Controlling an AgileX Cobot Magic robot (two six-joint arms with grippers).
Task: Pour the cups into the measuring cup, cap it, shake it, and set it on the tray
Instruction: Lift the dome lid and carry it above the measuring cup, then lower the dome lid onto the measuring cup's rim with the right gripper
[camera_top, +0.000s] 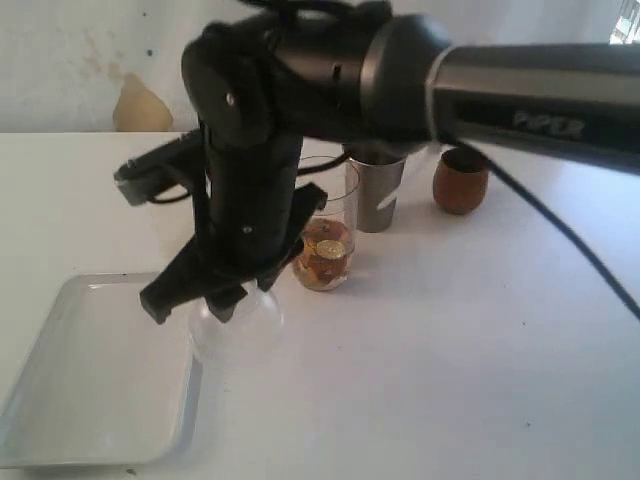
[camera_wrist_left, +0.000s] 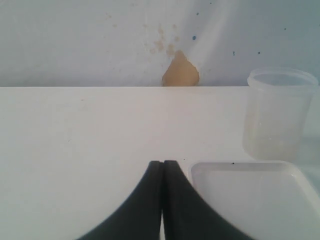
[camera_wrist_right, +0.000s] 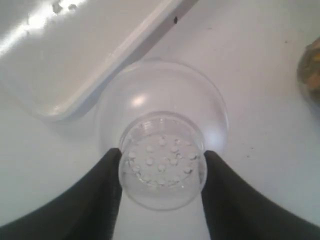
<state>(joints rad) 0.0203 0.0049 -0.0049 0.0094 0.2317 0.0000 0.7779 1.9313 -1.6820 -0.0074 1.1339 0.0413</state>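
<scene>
The clear dome-shaped lid is held above the table just off the tray's far right corner. My right gripper reaches across from the right and is shut on its perforated top, one finger on each side. The measuring cup stands just behind, upright and uncapped, with brown pieces in its bottom. Behind it are the steel tumbler and the brown wooden cup. The white tray lies bare at the front left. My left gripper is shut on nothing, high over the table beside the tray.
The right arm's black body hangs over the middle of the table and hides part of the measuring cup. A tan patch marks the wall behind the table's far edge. In the left wrist view a frosted tub rises beyond the tray.
</scene>
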